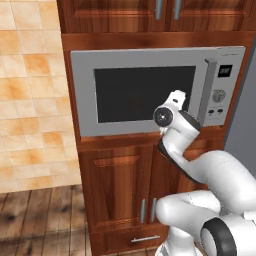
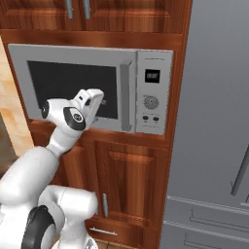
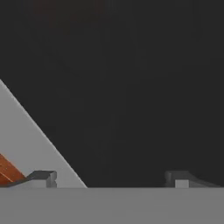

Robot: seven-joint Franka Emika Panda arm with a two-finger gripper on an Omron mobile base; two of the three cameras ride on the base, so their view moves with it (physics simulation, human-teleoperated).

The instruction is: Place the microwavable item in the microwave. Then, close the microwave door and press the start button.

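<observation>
The microwave (image 1: 150,60) is built into the wooden cabinet wall, and its door (image 1: 86,95) stands closed, flush with the front. The door's dark window (image 2: 58,80) spans most of it, with the vertical grey bar handle (image 2: 127,95) at its right edge. To the right of the handle is the control panel (image 2: 151,92) with display, dial and small buttons. My gripper (image 1: 178,98) is right up against the lower right part of the window, left of the handle. In the hand view the gripper (image 3: 111,179) is open, fingertips (image 3: 43,178) wide apart with nothing between them. The tumbler is hidden.
Wooden cabinet doors (image 1: 117,185) and a drawer sit under the microwave, with more cabinets (image 2: 121,14) above. A tall grey refrigerator (image 2: 214,121) stands right beside the microwave. A tiled wall (image 1: 30,100) and wood floor (image 1: 40,220) lie to the left.
</observation>
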